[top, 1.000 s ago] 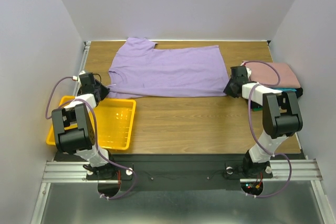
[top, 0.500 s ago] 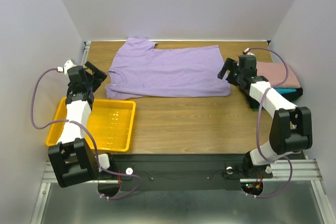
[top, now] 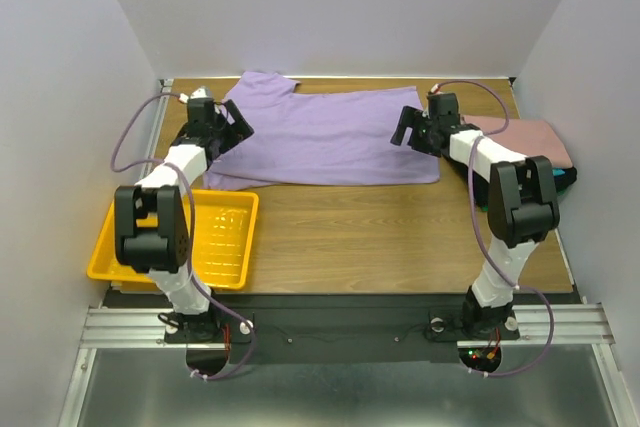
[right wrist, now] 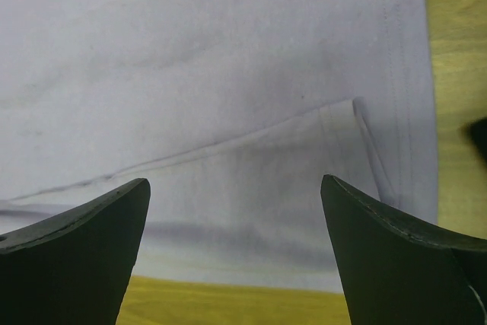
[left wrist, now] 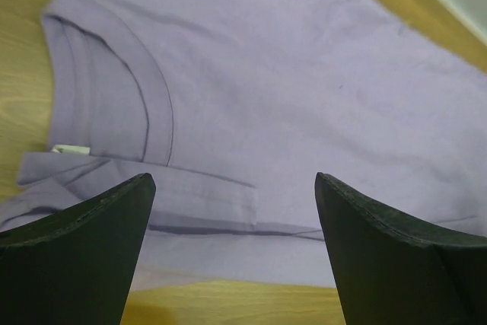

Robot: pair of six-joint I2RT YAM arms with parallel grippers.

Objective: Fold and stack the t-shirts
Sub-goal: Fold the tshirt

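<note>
Lab test cell, plain pale walls [top: 340, 7], wooden table [top: 400, 237], aluminium rails [top: 340, 325]

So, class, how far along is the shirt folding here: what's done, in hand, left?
Done: pink shirt lies folded atop others at the right edge. In hand: lavender t-shirt looks folded once lengthwise; left gripper and right gripper hover open over its ends. Left: finish folding, stack it.

Left arm [top: 185, 159], right arm [top: 478, 152] stretched forward, jaws wide apart
</note>
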